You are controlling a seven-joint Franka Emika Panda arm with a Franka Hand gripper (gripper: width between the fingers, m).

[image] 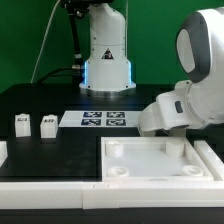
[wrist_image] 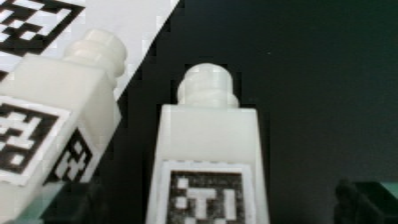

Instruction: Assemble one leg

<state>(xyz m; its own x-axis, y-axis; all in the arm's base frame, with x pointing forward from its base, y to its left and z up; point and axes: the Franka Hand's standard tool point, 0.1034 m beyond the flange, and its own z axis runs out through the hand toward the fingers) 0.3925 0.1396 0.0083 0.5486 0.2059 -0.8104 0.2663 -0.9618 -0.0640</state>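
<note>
In the wrist view two white legs lie side by side on the black table, each with a black-and-white tag. One leg (wrist_image: 210, 140) lies straight between my fingers. The other leg (wrist_image: 63, 100) lies close beside it, tilted. My gripper (wrist_image: 210, 208) is open, with a dark fingertip (wrist_image: 365, 200) on each side of the middle leg and a gap to it on both sides. In the exterior view two more legs (image: 21, 123) (image: 48, 124) lie at the left. The arm's white wrist (image: 165, 110) hides the gripper and the two legs under it.
The wide white square plate (image: 150, 160) with corner sockets lies at the front right. The marker board (image: 105, 120) lies mid-table. The robot's base (image: 106, 60) stands at the back.
</note>
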